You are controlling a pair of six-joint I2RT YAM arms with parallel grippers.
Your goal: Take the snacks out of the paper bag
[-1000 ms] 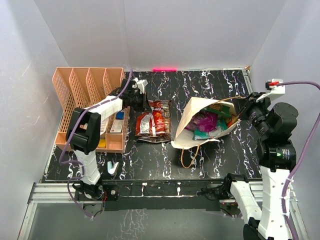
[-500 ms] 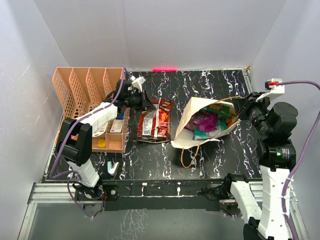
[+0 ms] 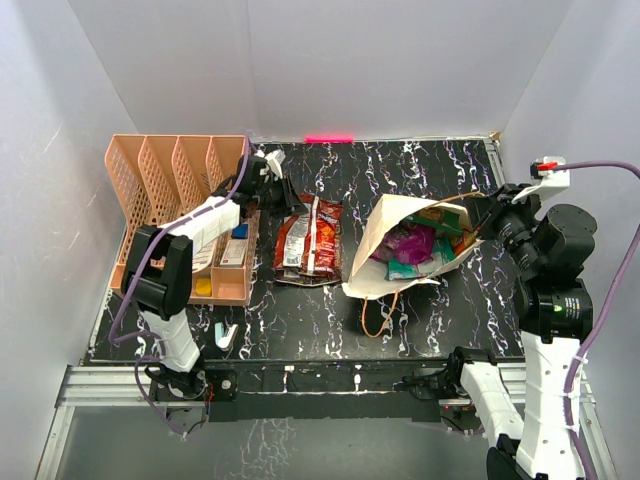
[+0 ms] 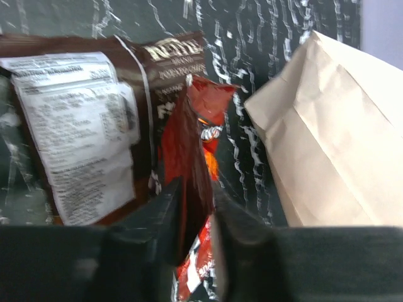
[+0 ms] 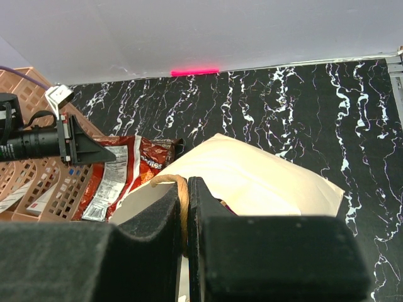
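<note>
The cream paper bag (image 3: 372, 262) lies on its side, mouth toward the right, with purple (image 3: 412, 240), green (image 3: 432, 222) and teal (image 3: 405, 268) snacks inside. My right gripper (image 3: 480, 215) is shut on its brown cord handle (image 5: 182, 201) at the bag's mouth (image 5: 252, 176). Two snacks lie on the table left of the bag: a brown packet (image 3: 292, 245) and a red packet (image 3: 322, 235). My left gripper (image 3: 288, 200) is at their far end. In the left wrist view its jaws (image 4: 195, 201) are opening around an edge of the red packet (image 4: 189, 138), beside the brown packet (image 4: 75, 126) and the bag (image 4: 334, 145).
A peach lattice file rack (image 3: 170, 190) stands at the left, with small stationery pieces (image 3: 238, 245) in its front tray. A small white item (image 3: 226, 335) lies near the front left. The bag's other cord handle (image 3: 378, 315) loops loose on the table in front.
My left arm has shifted and its gripper has drawn slightly toward the back, nudging the red packet with it. The right arm and the bag have not moved.
</note>
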